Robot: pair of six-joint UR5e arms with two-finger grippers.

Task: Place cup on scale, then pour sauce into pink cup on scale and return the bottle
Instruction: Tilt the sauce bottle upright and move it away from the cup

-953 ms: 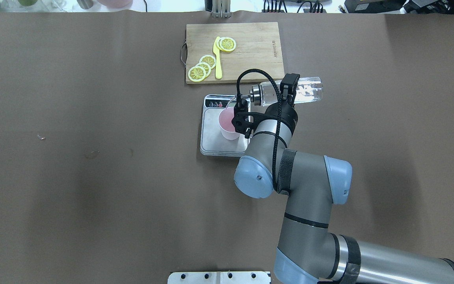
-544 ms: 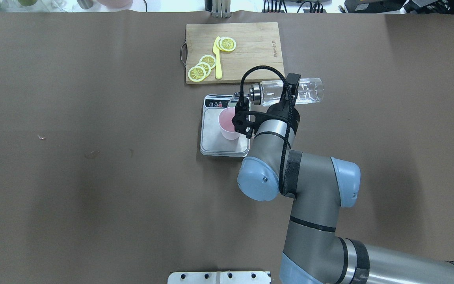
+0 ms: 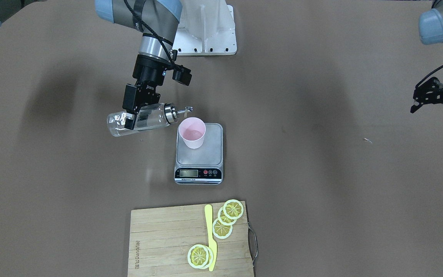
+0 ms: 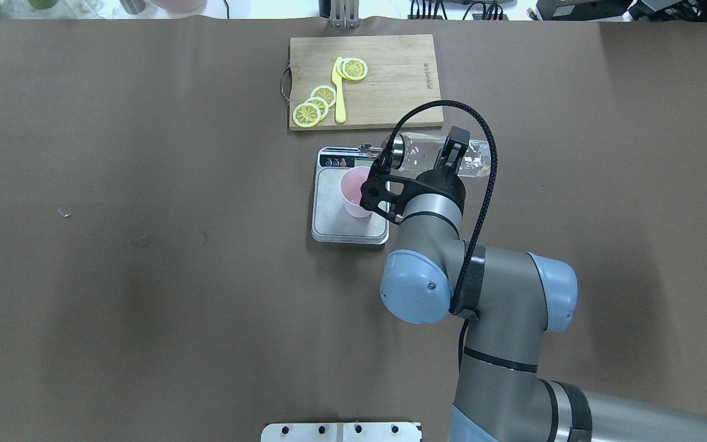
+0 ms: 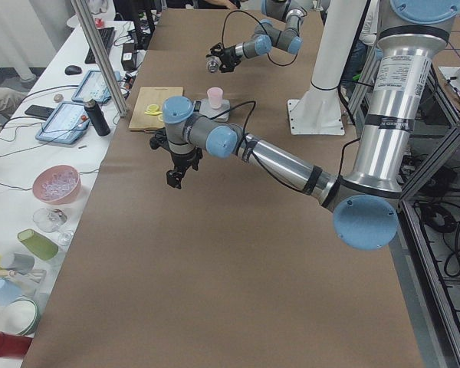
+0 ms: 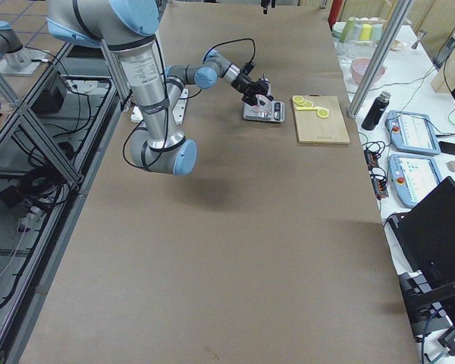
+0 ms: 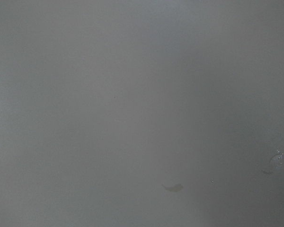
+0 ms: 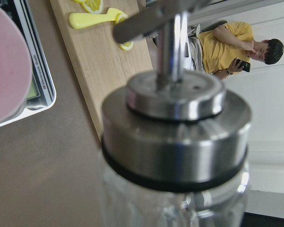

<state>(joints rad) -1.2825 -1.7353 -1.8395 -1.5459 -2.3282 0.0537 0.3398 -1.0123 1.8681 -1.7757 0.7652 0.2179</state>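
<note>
The pale pink cup (image 3: 192, 132) stands upright on the scale (image 3: 199, 156), whose display strip faces away from the robot. My right gripper (image 3: 132, 117) is shut on the clear glass bottle (image 3: 144, 118) and holds it nearly level above the table, beside the scale. Its metal spout (image 3: 186, 110) points at the cup's rim. From overhead the bottle (image 4: 418, 153) lies to the right of the cup (image 4: 353, 191) and the scale (image 4: 332, 218). The right wrist view shows the cap (image 8: 175, 137) close up. My left gripper (image 3: 433, 115) is open and empty, far off to the side.
A wooden cutting board (image 3: 160, 238) with lemon slices (image 3: 223, 227) and a yellow knife (image 3: 210, 238) lies beyond the scale. The robot's white base plate (image 3: 206, 38) is at the near edge. A seated person (image 8: 232, 42) shows in the right wrist view.
My right arm has shifted to the right and the wrist has turned. The bottle looks shorter from overhead, its base swung in toward the arm. The cup and scale have not moved.
</note>
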